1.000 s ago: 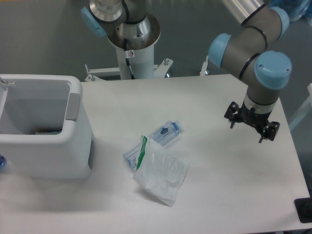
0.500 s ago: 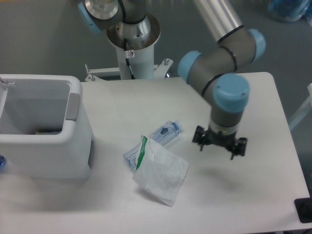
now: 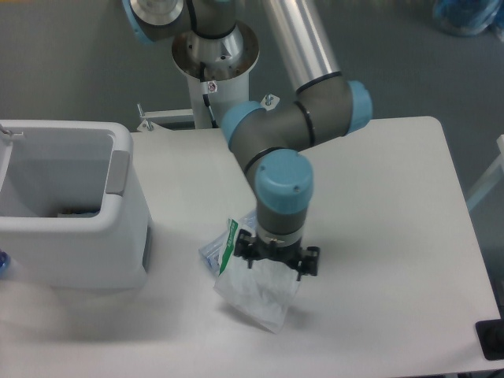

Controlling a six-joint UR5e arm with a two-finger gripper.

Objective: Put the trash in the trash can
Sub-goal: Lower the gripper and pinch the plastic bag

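The translucent whitish plastic bag (image 3: 250,295) with a green strip lies on the white table (image 3: 378,236) near the front middle. Under its left edge shows part of the clear bottle (image 3: 210,253); the rest of the bottle is hidden by the arm. My gripper (image 3: 279,262) hangs directly over the bag's upper part, fingers pointing down. The view from above shows that the jaws stand wide apart. The white trash can (image 3: 75,205) stands at the left edge of the table, its top open.
The arm's base column (image 3: 213,63) rises at the back middle. A dark item lies at the bottom of the bin. A black object (image 3: 492,340) sits at the table's front right corner.
The arm has swung left from the right side of the table and now hangs over the bag and bottle. Bag, bottle and bin have not moved.
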